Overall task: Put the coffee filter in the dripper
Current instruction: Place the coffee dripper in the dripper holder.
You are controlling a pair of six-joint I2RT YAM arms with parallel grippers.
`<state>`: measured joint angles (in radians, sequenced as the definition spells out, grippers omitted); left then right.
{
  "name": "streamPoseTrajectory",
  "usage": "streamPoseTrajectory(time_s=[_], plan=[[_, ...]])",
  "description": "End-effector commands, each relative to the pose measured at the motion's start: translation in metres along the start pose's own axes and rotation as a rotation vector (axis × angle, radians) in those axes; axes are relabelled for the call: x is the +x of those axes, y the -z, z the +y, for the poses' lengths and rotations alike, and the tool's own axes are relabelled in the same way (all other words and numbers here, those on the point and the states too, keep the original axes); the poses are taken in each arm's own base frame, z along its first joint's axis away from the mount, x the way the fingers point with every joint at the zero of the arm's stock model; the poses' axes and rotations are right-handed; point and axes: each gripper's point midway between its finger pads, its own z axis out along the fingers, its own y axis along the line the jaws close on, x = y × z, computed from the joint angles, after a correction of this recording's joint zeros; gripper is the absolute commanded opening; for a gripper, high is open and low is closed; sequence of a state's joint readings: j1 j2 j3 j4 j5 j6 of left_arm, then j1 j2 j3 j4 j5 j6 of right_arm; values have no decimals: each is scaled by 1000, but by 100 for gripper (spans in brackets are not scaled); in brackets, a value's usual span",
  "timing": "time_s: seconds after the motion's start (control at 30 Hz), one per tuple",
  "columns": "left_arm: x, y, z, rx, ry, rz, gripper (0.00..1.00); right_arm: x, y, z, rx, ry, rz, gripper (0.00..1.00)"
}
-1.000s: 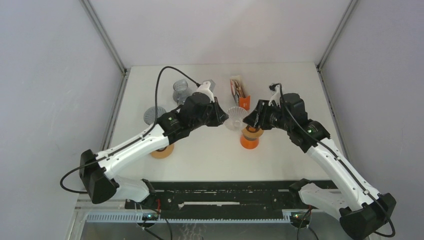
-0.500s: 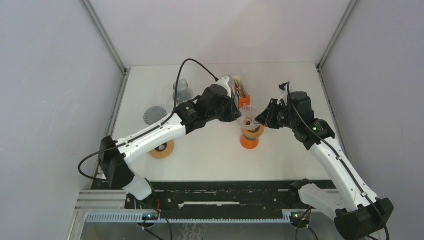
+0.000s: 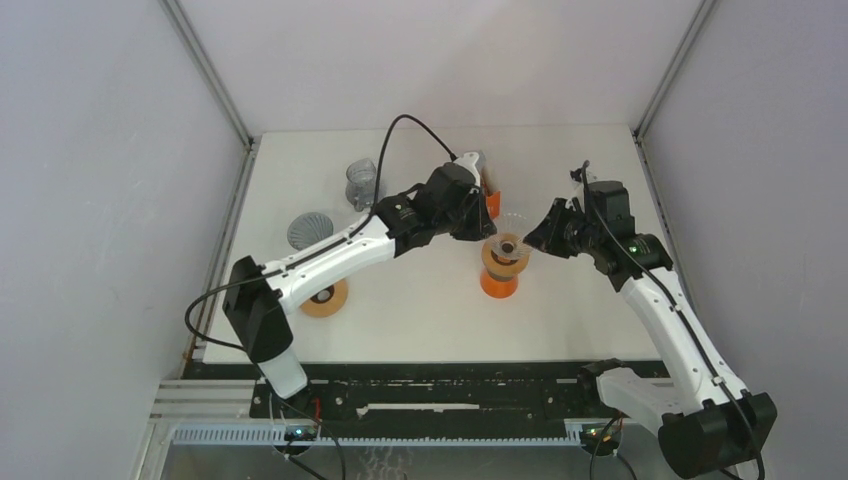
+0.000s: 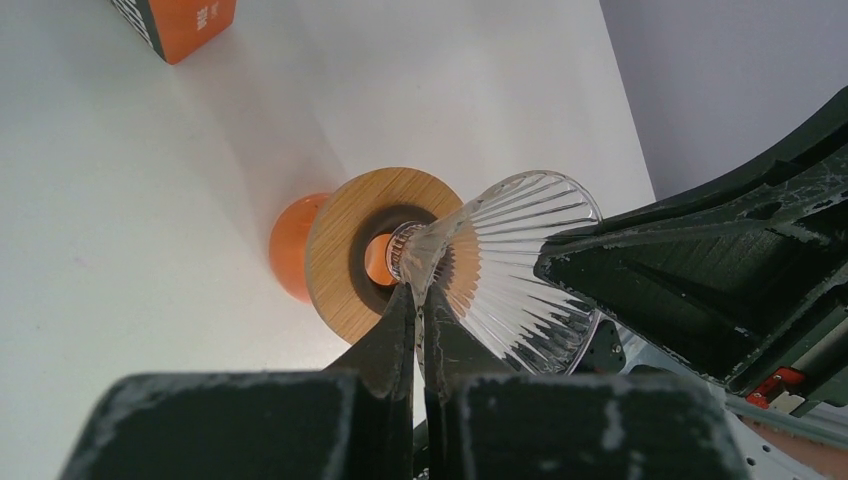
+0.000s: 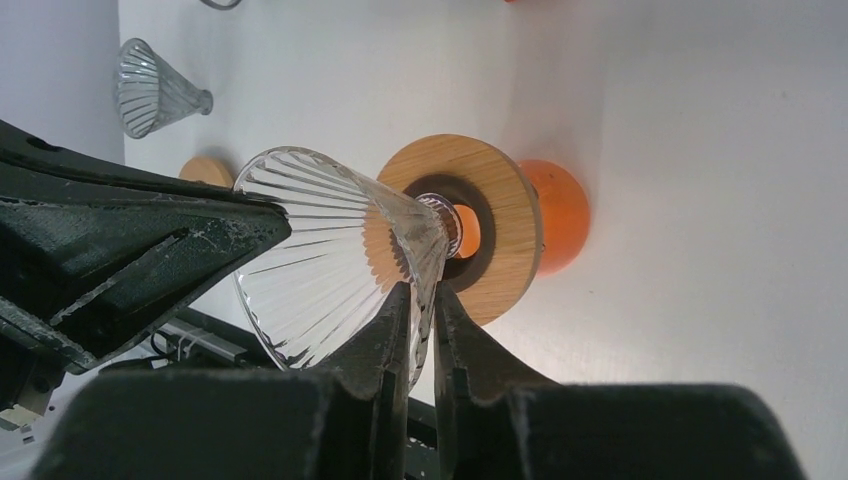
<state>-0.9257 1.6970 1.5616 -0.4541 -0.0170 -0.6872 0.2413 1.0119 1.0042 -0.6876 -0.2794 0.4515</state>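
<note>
Meeting over the middle of the table, the two arms crowd one small spot, and that is the largest hazard. The left gripper comes in from 10 o'clock of the stand and the right gripper from 3 o'clock. Their fingers are near each other, so any uneven pull could knock them together or twist the glass between them.

The stand, an orange base under a wooden ring, looks light and top-heavy to me. A sideways shove from the cone could tip it or slide it toward the box at its 12 o'clock.

The cone, which I take for the filter piece of the task, is at the ring and not yet seated. It is close to upright, with its narrow neck aimed at the ring's hole; whether the neck touches the wood I cannot tell.

Each gripper is pressed together on the thin ribbed wall at the wide rim, pinching it edge-on. Glass gives little friction, so the cone may slip or swing round if one side lets go first, and too hard a squeeze might chip it. If it tilted while being lowered, the neck would likely catch the hole's edge.

A spare cone at 9 o'clock stands well apart and is no concern.
</note>
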Motion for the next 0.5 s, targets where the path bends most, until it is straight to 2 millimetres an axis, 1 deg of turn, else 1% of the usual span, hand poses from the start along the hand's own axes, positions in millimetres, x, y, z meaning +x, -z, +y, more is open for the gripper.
streamPoseTrajectory(time_s=[0.0, 0.47], plan=[[-15, 6, -31, 106, -16, -17, 0, -11, 5, 14, -65, 36, -10, 0], [-2, -10, -19, 60, -15, 27, 0, -1, -14, 6, -54, 24, 55, 0]])
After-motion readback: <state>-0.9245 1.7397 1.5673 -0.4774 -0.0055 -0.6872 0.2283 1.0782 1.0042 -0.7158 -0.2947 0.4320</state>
